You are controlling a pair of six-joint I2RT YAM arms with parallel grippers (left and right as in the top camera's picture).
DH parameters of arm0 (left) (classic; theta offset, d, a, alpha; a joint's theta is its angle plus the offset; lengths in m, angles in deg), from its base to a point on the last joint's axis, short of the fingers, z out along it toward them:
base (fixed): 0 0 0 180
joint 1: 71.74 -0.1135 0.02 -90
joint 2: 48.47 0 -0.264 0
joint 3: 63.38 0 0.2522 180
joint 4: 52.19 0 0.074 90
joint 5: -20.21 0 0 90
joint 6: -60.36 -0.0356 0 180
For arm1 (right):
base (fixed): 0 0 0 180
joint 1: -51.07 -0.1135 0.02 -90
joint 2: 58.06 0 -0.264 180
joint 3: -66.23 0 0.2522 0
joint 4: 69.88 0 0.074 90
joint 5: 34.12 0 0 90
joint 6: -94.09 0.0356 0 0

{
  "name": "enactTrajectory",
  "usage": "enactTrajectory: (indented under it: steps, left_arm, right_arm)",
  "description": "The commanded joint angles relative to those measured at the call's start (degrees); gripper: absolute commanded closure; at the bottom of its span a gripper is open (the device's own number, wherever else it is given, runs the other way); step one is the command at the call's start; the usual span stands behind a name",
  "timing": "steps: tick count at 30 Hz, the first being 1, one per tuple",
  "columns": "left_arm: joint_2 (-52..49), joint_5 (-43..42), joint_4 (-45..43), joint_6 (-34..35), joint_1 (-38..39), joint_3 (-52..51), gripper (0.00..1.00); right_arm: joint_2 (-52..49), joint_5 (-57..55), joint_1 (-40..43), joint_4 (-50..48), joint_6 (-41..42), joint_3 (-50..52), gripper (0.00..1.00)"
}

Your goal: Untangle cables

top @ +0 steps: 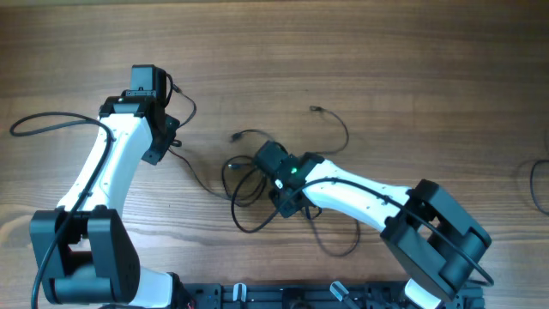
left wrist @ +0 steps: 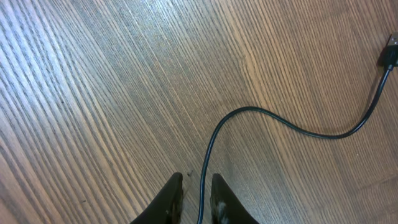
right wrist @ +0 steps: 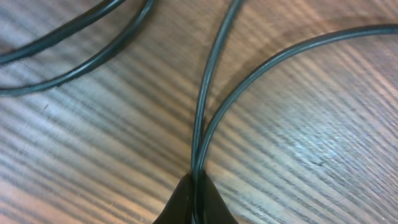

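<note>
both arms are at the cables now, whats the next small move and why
Probably lower the left gripper to the cable: it lies on the table below the jaws, so it isn't clamped. The right gripper is shut on two strands, so it can anchor a pull afterwards.

Looks like a robotics lab or test bench. Plain wood-grain table (top: 412, 60) as the work surface, with two white-and-black robot arms (top: 103, 167) rising from a black frame (top: 257, 296) at its near edge. Thin black cables (top: 249, 184) loose on the wood between them, nothing domestic around.
</note>
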Motion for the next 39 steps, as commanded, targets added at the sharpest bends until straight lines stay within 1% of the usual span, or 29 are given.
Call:
enactTrajectory:
  steps: [1,4,5,8,10,13,18,20,22,23,27,29,31,34,35,36,37,38,39]
  left_arm:
    - [0.42,-0.15,0.37,-0.52,-0.2,0.15,0.83]
    - [0.42,-0.94,0.72,-0.52,-0.2,0.15,0.82]
    - [0.42,-1.16,0.87,-0.52,-0.2,0.15,0.82]
    - [0.42,-1.6,1.33,-0.5,-0.2,0.15,0.81]
    - [0.42,-1.9,1.53,-0.5,-0.2,0.15,0.81]
    - [0.42,-3.37,1.53,-0.5,-0.2,0.15,0.79]
    - [0.42,-4.44,1.49,-0.46,-0.15,0.15,0.77]
    - [0.42,-4.68,1.53,-0.22,-0.15,0.15,0.77]
    - [0.42,-6.82,1.49,-0.24,-0.15,0.15,0.77]
    - [0.42,-7.63,1.49,-0.26,-0.15,0.15,0.78]
    - [0.42,-8.52,1.55,-0.28,-0.15,0.15,0.8]
    - [0.42,-8.79,1.53,-0.26,-0.15,0.15,0.82]
    - [0.42,-9.6,1.49,-0.26,-0.15,0.15,0.82]
    - [0.42,-10.45,1.49,-0.26,-0.15,0.15,0.83]
    - [0.42,-10.47,1.46,-0.26,-0.15,0.15,0.83]
    - [0.42,-10.47,1.49,-0.26,-0.15,0.15,0.84]
    - [0.42,-10.47,1.49,-0.26,-0.15,0.15,0.86]
    - [0.42,-10.51,1.51,-0.26,-0.15,0.15,0.87]
    - [0.42,-10.69,1.51,-0.26,-0.15,0.15,0.87]
  right_arm:
    - [-3.19,-7.02,6.78,4.07,2.86,-5.49,0.96]
    - [-2.82,-11.45,15.91,9.68,2.16,-15.52,0.96]
    - [-2.84,-11.58,18.69,10.27,0.48,-18.43,0.96]
    - [-2.84,-11.78,27.87,7.72,-4.26,-25.4,0.96]
    - [-2.84,-11.76,33.75,2.86,-7.5,-27.63,0.95]
    - [-2.93,-11.74,42.84,-8.02,-13.31,-28.26,0.96]
    - [-3.5,-10.19,54.99,-26.12,-26.38,-28.24,0.96]
    - [-4.22,-9.79,58.58,-32.65,-27.23,-28.24,0.96]
    - [-5.86,-9.75,62.45,-39.01,-27.32,-28.24,0.96]
    - [-6.82,-9.62,63.87,-41.22,-28.02,-28.24,0.96]
    - [-13.03,-5.22,68.87,-50.31,-35.08,-28.24,0.96]
    - [-15.69,-5.22,70.27,-52.68,-36.26,-28.24,0.96]
    - [-18.67,-4.76,71.63,-54.03,-35.87,-28.24,0.96]
    - [-21.4,0.2,71.87,-53.66,-36.15,-28.24,0.96]
    - [-22.12,2.29,71.76,-53.68,-35.98,-28.24,0.91]
    - [-22.77,3.85,71.56,-53.68,-35.58,-28.24,0.9]
    - [-23.02,4.24,71.32,-53.59,-34.16,-28.24,0.9]
    - [-23.26,4.24,71.01,-53.35,-31.76,-28.24,0.94]
    - [-23.26,4.24,70.77,-53.22,-29.99,-28.24,0.96]
